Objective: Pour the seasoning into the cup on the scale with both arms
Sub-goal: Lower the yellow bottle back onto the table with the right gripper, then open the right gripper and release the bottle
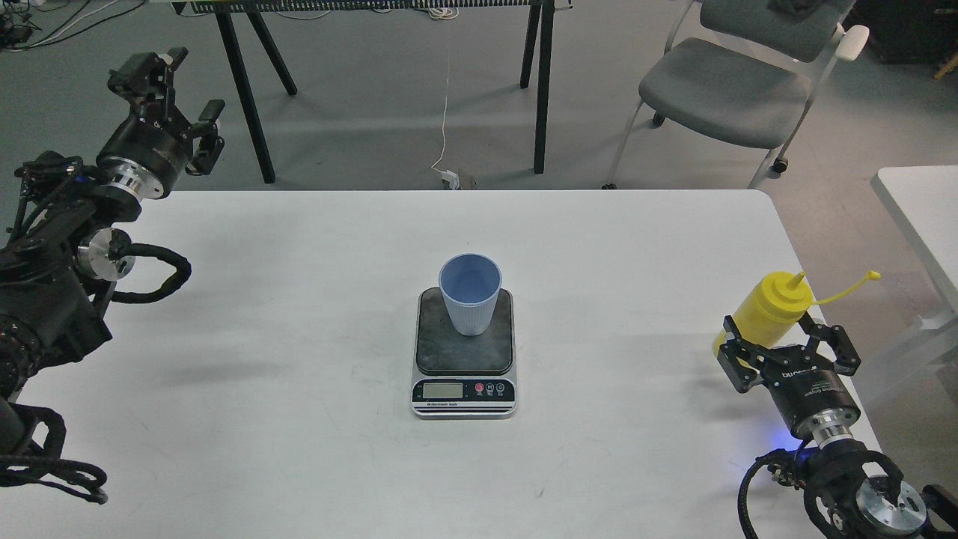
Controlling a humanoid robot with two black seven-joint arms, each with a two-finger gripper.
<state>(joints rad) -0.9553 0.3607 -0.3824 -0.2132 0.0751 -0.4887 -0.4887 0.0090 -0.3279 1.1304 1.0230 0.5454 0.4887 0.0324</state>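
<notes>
Risk: seasoning bottle (767,308) tipping off surface (299,337) edge if right fingers (737,352), wide around it, close off-centre; left fingers (161,71) wide, idle.

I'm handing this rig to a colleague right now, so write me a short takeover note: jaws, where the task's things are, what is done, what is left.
Right gripper: jaws open, set around the lower body of the yellow seasoning bottle at the table's right edge; a firm grasp is not evident.
Left gripper: raised past the table's far left corner, jaws open, holding nothing.
Cup: upright on the scale at mid-table, toward the platform's far side; looks empty.
Bottle: nozzle uncapped, cap strap sticking out to the right.
Done: cup on scale, right arm at bottle.
Left: close on the bottle, lift, carry to the cup, pour.
</notes>
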